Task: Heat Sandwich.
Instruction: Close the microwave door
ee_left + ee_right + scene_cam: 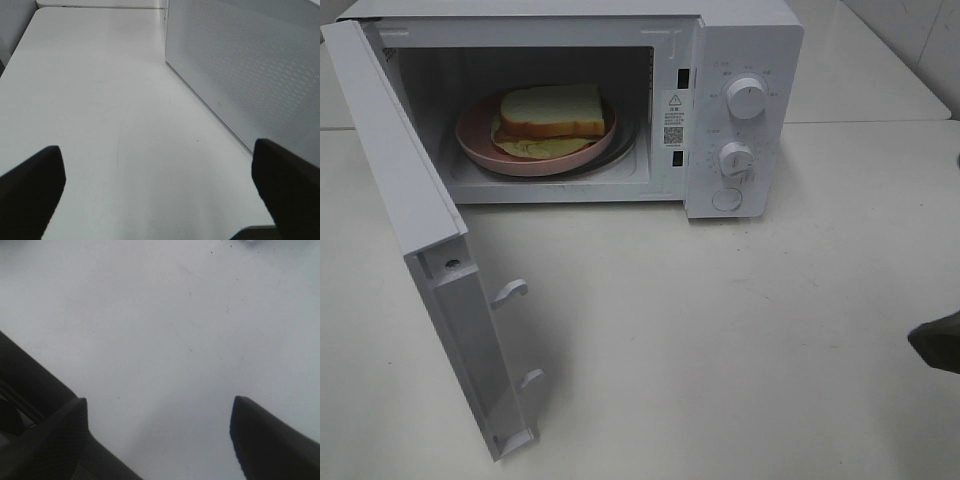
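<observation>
**Ana:** Where did the sandwich point(552, 112) sit relative to the arms?

**Ben:** It sat well apart from both of them. It lay on the pink plate point(480, 150) inside the microwave point(745, 40), whose door point(400, 180) stood wide open. The left gripper point(155, 147) hung over bare table point(720, 350) with its jaws spread wide and nothing between them. A dotted white panel point(250, 65), most likely the door's outer face, ran just beside it. The right gripper point(160, 400) was also spread and empty, with only tabletop beneath it.

**Ana:** What worried you from there?

**Ben:** I judged that closing the door was the next job. A push near the hinge side would have had little leverage, and the oven might have skidded on that smooth table. A hard swing could have jolted the plate. If the latch hooks point(510, 291) hadn't seated, the door would have looked shut without locking. After that the right gripper would have needed a firm grip on a knob point(747, 97), since spread fingers could slip off it.

**Ana:** Was anything you couldn't make out?

**Ben:** Yes, quite a lot. The left gripper was outside the high view entirely, and the right one showed there only as a dark sliver at the frame's edge. The dial markings were too small to read. The bread covered most of the filling, and the plate hid whatever lay under it on the oven floor.
</observation>
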